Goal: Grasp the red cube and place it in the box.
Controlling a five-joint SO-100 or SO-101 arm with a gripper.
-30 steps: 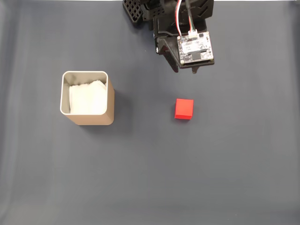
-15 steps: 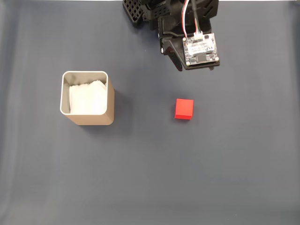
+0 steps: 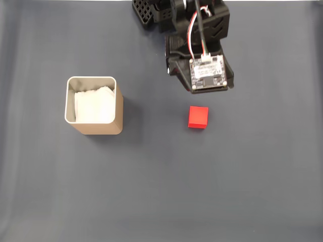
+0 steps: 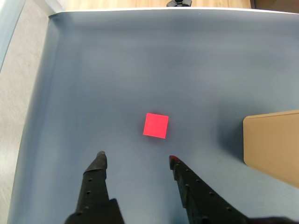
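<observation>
The tool (image 4: 135, 157) is seen spread wide with nothing held, raised near the surface's (image 3: 161, 191) far edge. The red cube (image 3: 198, 117) is found near mid-surface, just ahead of the fingertips. The box (image 3: 94, 106) is set well apart, toward the left edge.

arm (image 3: 199, 45) just above red cube (image 3: 198, 117), box (image 3: 94, 105) well left; jaws prob hidden.

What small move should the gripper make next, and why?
Probably a short advance and descent toward the red cube. In the wrist view the gripper is open with the cube lying on the mat just beyond its fingertips, untouched and not yet between them; the box waits apart.
</observation>
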